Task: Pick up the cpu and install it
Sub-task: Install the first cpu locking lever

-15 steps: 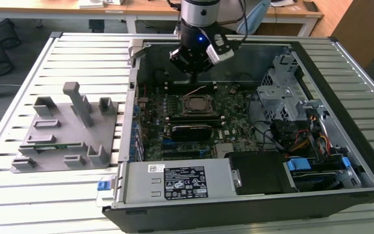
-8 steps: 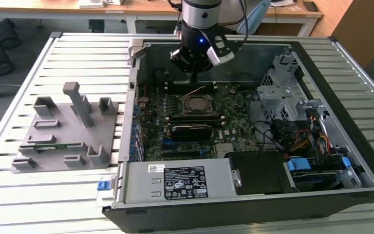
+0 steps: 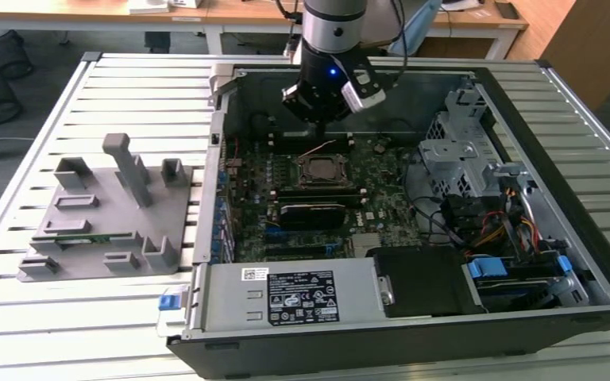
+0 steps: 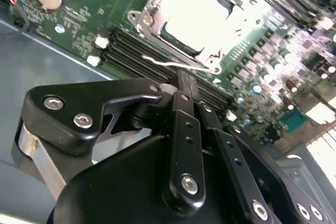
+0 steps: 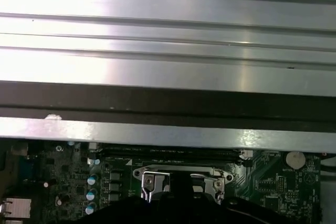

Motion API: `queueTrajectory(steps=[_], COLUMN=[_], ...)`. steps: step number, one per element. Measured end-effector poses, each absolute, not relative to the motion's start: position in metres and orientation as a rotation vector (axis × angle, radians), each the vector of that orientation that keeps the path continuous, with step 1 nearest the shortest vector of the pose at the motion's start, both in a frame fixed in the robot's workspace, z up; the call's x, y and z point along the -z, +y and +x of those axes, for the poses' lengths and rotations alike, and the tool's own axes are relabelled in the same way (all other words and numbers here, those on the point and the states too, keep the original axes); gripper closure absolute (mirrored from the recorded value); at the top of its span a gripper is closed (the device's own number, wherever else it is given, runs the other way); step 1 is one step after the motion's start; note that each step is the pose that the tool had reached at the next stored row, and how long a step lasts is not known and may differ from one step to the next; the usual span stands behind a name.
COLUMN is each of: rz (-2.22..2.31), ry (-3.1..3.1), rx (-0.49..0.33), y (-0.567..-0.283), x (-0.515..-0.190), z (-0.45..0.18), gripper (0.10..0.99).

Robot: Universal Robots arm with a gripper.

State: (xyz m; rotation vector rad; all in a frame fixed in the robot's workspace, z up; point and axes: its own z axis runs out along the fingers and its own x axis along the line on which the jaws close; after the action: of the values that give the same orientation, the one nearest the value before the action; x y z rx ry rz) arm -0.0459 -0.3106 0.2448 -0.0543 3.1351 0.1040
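One arm is what I am steering, and its gripper (image 3: 317, 119) is hanging over the open computer case (image 3: 559, 87), above the far edge of the green motherboard (image 3: 390, 198). In the second wrist view I am seeing the black fingers (image 4: 184, 85) pressed together with nothing between them. The cpu (image 4: 197, 17) is sitting in the metal-framed socket (image 3: 320, 169), silvery top up, just past the fingertips. Off at the exterior view's left, the grey plastic fixture (image 3: 109, 214) is resting on the slatted table (image 3: 29, 317).
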Motion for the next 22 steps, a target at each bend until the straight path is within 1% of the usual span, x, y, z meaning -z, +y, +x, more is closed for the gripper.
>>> queueTrajectory(steps=[22], rz=[-0.081], ry=[3.135], rx=[-0.104], y=[-0.304], x=[-0.225], z=[-0.039], gripper=[0.98])
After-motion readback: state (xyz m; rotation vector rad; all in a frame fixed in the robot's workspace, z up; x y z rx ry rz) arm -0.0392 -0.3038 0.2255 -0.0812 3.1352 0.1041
